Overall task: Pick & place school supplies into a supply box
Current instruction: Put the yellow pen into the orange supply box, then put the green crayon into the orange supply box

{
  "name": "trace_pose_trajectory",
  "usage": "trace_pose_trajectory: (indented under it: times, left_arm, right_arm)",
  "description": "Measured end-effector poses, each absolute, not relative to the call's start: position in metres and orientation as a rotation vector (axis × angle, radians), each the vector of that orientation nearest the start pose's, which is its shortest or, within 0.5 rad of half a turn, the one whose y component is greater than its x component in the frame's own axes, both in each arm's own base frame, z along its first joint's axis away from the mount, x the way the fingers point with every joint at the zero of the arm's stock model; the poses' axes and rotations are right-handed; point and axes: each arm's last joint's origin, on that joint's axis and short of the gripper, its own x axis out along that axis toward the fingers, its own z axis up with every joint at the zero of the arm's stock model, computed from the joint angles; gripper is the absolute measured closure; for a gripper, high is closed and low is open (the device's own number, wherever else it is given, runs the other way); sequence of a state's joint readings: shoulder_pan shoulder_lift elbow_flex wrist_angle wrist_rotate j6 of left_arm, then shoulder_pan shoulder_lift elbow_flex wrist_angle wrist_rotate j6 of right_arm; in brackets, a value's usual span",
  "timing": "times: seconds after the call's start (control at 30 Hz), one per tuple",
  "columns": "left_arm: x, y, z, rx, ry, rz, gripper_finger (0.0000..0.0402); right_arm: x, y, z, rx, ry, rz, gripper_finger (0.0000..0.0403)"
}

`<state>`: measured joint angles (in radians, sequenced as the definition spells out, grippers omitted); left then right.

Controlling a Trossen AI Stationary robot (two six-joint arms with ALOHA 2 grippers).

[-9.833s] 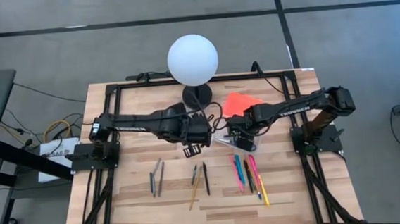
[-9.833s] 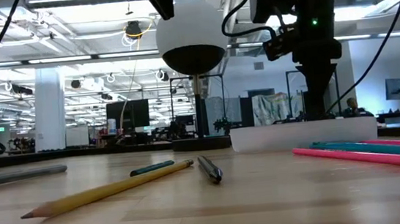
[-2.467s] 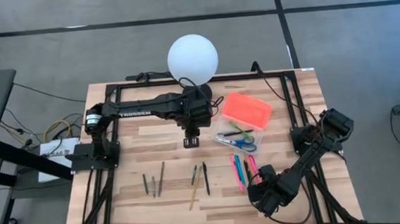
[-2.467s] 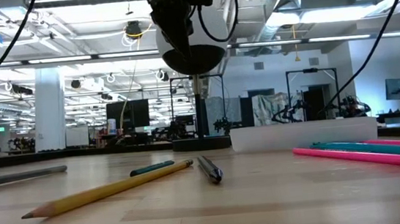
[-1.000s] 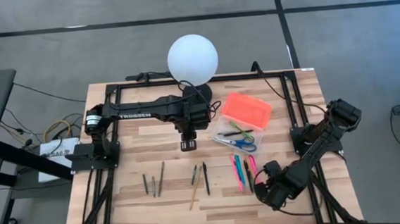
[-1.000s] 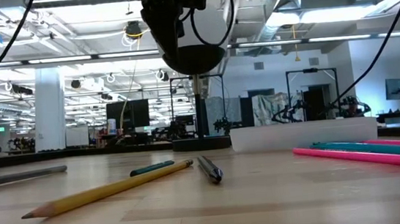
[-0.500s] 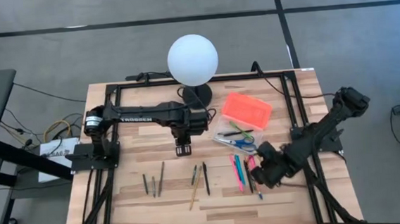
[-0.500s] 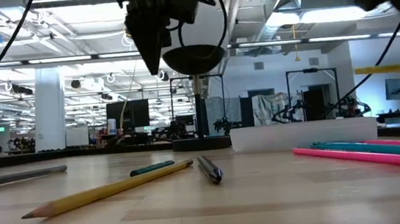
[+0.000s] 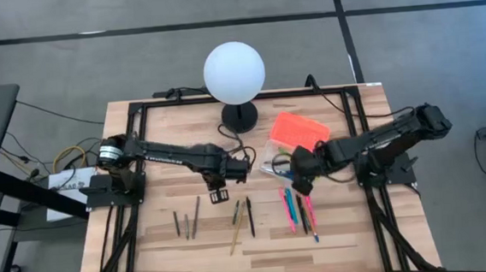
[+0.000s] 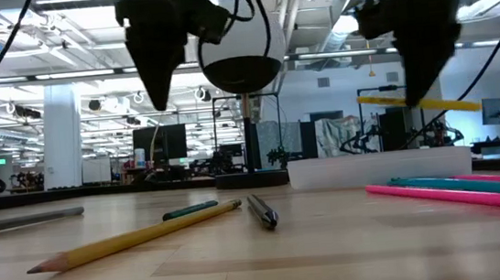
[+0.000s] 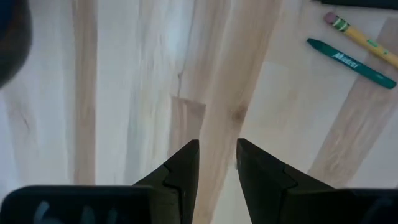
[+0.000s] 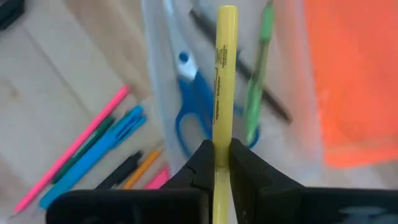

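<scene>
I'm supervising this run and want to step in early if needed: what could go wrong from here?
1. The right claw pinches the yellow marker near its middle, but it may tilt or slip before release.
2. The supply box already holds blue scissors, a green pen and a dark pen; the long marker could bridge them or catch the wall.
3. The left claw, lowering beside the green crayon and pencil, could nudge them.

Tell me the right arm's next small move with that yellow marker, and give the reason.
Probably lower it and let go over the box. The right claw is shut on the yellow marker, held above the open clear supply box, where the blue scissors and a green pen already lie.
</scene>
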<state>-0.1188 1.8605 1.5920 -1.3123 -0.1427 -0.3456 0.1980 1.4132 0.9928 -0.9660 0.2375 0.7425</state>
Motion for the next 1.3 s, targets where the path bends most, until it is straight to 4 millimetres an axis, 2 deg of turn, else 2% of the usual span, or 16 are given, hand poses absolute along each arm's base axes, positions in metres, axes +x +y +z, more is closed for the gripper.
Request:
trace_pose_trajectory:
  times: [0.3,0.47,0.63,0.87,1.13,1.3]
  left_arm:
    - [0.307,-0.068,0.254,-0.155,1.413,0.569,0.0299]
    - [0.284,-0.085,0.259,-0.230,1.287,0.714,0.0300]
    - [0.269,-0.098,0.260,-0.283,1.210,0.795,0.0300]
    - [0.255,-0.109,0.259,-0.280,1.204,0.880,0.0300]
    - [0.247,-0.114,0.260,-0.301,1.187,0.951,0.0300]
    - [0.243,-0.119,0.260,-0.336,1.187,0.973,0.0299]
  right_arm:
    - [0.251,-0.004,0.224,0.215,1.261,-0.463,0.0384]
    - [0.261,-0.020,0.213,0.189,1.295,-0.377,0.0385]
    - [0.273,-0.026,0.197,0.183,1.321,-0.308,0.0384]
    - [0.276,-0.033,0.180,0.226,1.402,-0.337,0.0381]
    - [0.274,-0.039,0.175,0.300,1.440,-0.377,0.0348]
    - [0.272,-0.038,0.183,0.317,1.405,-0.377,0.0313]
